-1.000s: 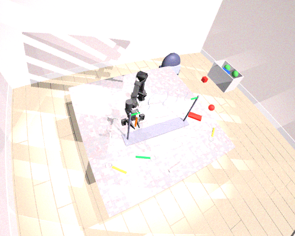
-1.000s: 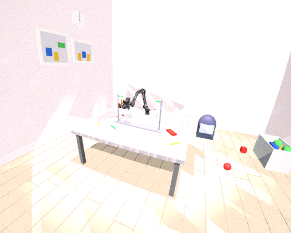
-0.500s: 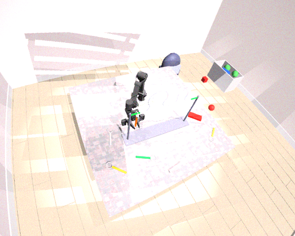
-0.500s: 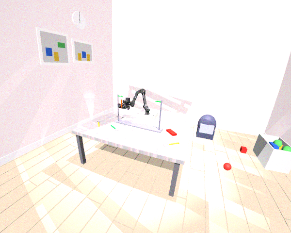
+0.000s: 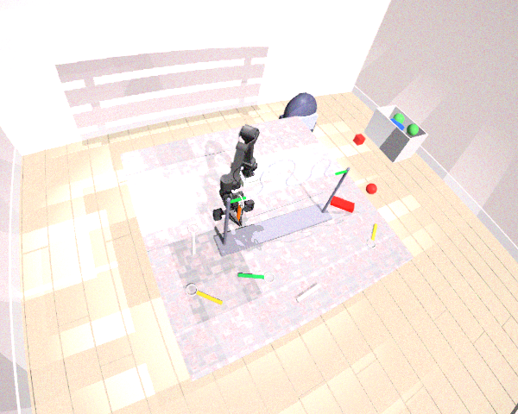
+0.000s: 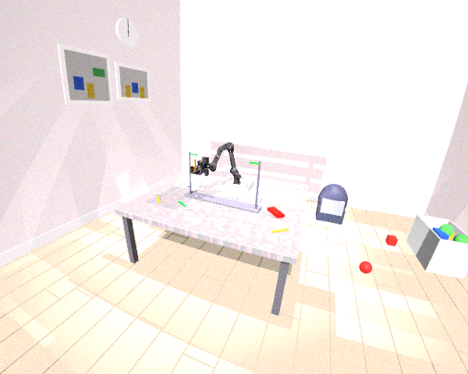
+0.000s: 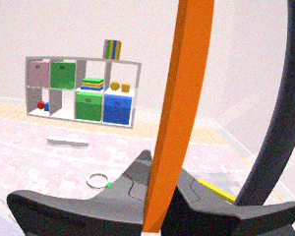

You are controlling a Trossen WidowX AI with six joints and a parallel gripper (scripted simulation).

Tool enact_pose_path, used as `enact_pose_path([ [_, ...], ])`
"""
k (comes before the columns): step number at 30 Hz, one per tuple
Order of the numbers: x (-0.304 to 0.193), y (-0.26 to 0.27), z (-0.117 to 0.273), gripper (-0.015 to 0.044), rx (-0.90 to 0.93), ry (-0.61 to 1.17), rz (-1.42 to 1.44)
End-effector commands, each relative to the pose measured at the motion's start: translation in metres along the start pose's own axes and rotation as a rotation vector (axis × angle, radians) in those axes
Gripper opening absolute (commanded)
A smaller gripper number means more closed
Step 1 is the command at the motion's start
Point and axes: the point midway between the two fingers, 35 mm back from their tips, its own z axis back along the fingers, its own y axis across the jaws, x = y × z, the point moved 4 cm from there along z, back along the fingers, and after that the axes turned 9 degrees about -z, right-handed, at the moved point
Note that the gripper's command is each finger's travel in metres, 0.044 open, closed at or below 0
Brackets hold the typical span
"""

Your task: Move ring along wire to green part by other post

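Top view, end effector: the end effector (image 5: 239,216) (image 6: 194,169) (image 7: 151,156) is closed on the orange handle (image 5: 238,212) (image 6: 195,164) (image 7: 182,108), just beside the ring-side post (image 5: 226,224) (image 6: 189,173) (image 7: 280,118).
Top view, green wire ends: one green part (image 5: 237,199) (image 6: 193,153) adjoins the top of the ring-side post; the far green part (image 5: 341,172) (image 6: 254,163) is well apart from it, at the other post (image 5: 336,191) (image 6: 258,185).
Top view, ring: near the green part by the ring-side post; too small to tell its exact contact with the wire.
Top view, red block: the red block (image 5: 342,203) (image 6: 275,212) lies on the tabletop (image 5: 294,321) (image 6: 226,237) (image 7: 39,162), well apart from the ring-side post, beyond the other post.
Exterior view, orange handle: roughly upright, near the upper part of the ring-side post.
Exterior view, arm: the black arm (image 6: 233,160) reaches toward the ring-side post.
Wrist view, grip: both fingers flank the lower handle; the ring is out of frame.
Wrist view, post clearance: the ring-side post passes behind one finger; contact cannot be told.
Wrist view, background: a shelf unit (image 7: 84,59) stands well apart from the ring-side post.
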Motion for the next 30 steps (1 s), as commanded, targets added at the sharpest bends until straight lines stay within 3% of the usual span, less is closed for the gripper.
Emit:
enact_pose_path([
  [1,0.0,0.0,0.0,-0.015,0.0,0.0,0.0],
  [30,0.015,0.005,0.0,-0.015,-0.002,-0.001,0.0],
])
